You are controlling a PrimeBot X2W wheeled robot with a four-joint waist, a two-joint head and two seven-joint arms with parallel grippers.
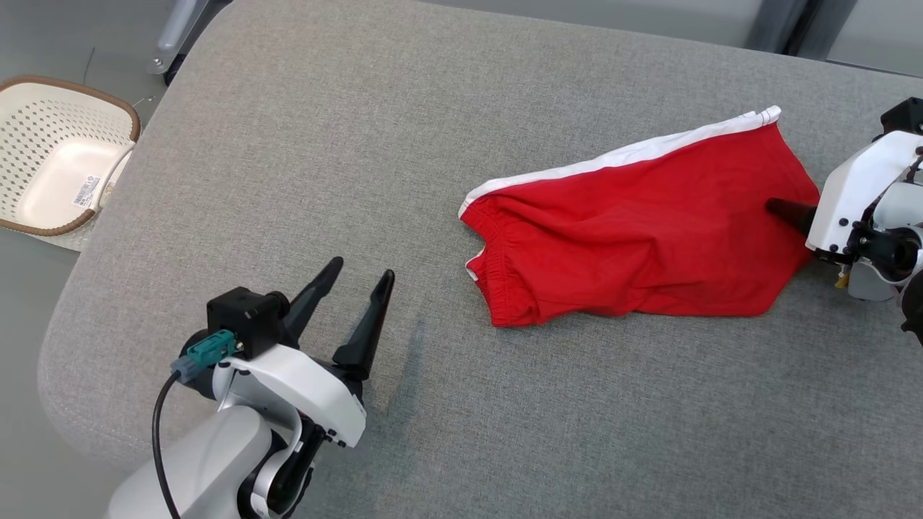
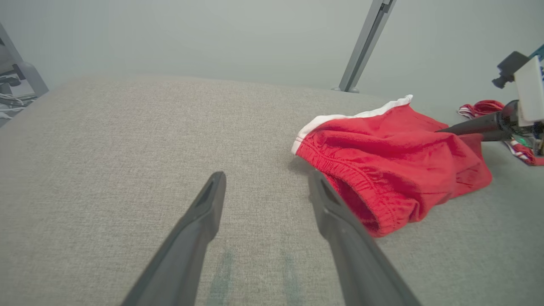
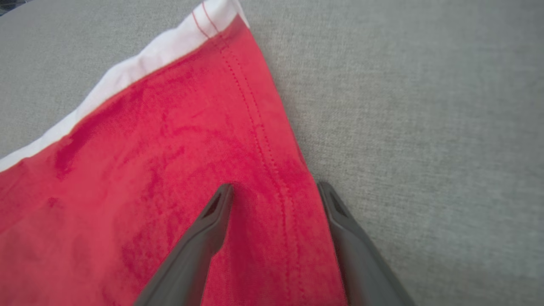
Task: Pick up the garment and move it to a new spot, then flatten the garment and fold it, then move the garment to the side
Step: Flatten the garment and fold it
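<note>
Over on the right side of the grey table lie the red shorts; they are a bit crumpled, with soft bumps in the cloth; a white stripe runs along the far edge; the stretchy waist points left, toward the middle of the table, and the leg hem points right. At that hem is the right claw; its two dark fingers are spread wide apart; one finger is down on the red cloth and the other is just past the hem, over the grey cover, so the stitched edge sits between them; they have not closed on it, so this claw has hold of nothing. The left claw is at the front left of the table, well apart from the shorts; its fingers are spread wide too, pointing out over the grey cover, with the waist end of the shorts off to their right; it holds nothing, and I cannot tell if its tips touch the cover. Down on the floor, off the left side of the table, sits a white basket with little holes and a brown rim; a small label is stuck inside it. Past the shorts, near the right claw, lies a small heap of red and white cloth; a grey metal leg stands behind the table.
</note>
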